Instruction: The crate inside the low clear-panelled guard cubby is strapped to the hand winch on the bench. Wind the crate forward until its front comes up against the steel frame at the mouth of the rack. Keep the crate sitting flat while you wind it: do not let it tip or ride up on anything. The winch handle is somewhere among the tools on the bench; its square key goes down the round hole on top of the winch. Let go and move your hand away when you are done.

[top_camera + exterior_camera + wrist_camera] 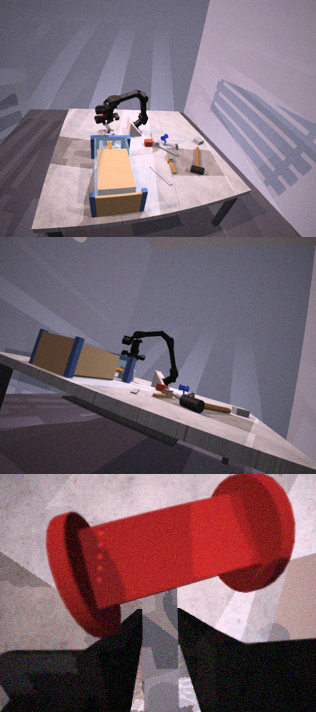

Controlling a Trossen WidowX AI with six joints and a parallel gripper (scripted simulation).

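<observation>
My gripper (107,121) (132,356) (158,613) is shut on the grey shank of the winch handle, whose red spool-shaped grip (160,549) (101,115) crosses above the fingertips in the wrist view. The shank points down to the pale winch (111,132) behind the rack mouth; whether its key sits in the hole cannot be made out. The crate (116,168) (97,361) has a tan top and looks flat inside the clear-panelled cubby. A gap with the orange strap (110,144) (118,369) separates its front from the blue frame (122,135) (129,369) at the mouth.
A tilted pale board (132,128) stands by the arm's base. A red block (148,142) (161,386), blue spool-headed tool (164,137) (184,387), mallet (197,169) (192,403), orange-brown tool (172,166), thin grey bar (160,175) and grey block (197,141) lie to the right.
</observation>
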